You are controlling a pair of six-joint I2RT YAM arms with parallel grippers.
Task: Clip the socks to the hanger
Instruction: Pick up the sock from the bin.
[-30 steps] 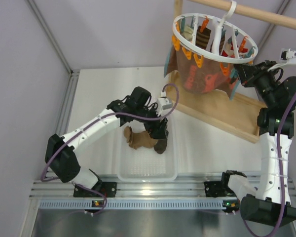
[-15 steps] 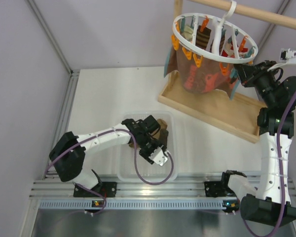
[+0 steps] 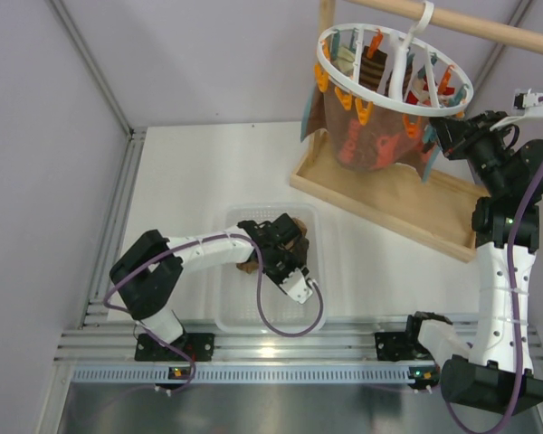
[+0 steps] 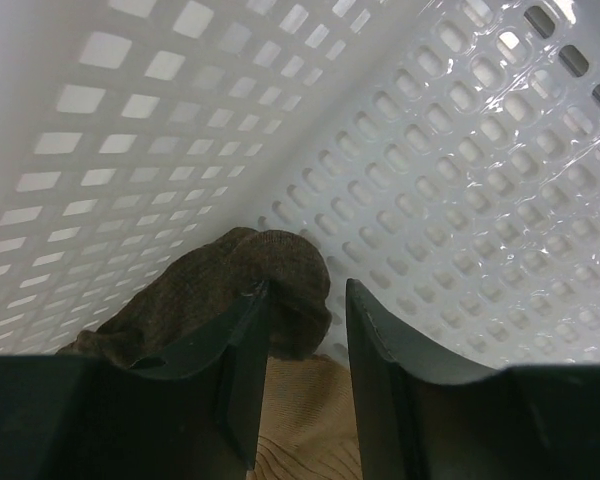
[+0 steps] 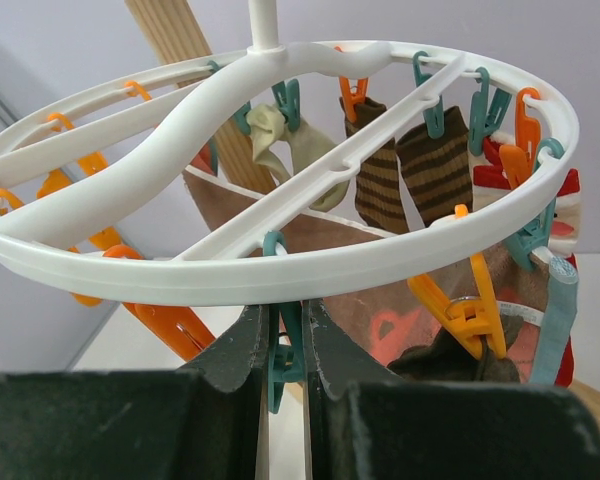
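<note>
My left gripper (image 3: 288,240) reaches down into the white basket (image 3: 228,307). In the left wrist view its jaws (image 4: 307,290) stand partly open over two socks: a dark brown sock (image 4: 215,285) touches the left finger, and a tan sock (image 4: 305,410) lies between and below the fingers. The right finger is clear of the fabric. The white ring hanger (image 3: 330,77) hangs from the rod at the back right. My right gripper (image 5: 285,312) is shut on a teal peg (image 5: 280,372) just under the hanger's rim (image 5: 380,255). Striped brown socks (image 5: 380,185) and a cream sock (image 5: 290,140) hang clipped on the ring.
A reddish-brown printed cloth (image 3: 371,145) hangs under the hanger. The wooden frame's base (image 3: 407,208) lies on the table at the right. Basket walls (image 4: 460,200) close in round the left gripper. Orange pegs (image 5: 465,300) dangle beside the right gripper.
My left arm swung its wrist round and dropped into the basket, and its jaws narrowed over the socks. The right arm has kept still on the peg.
</note>
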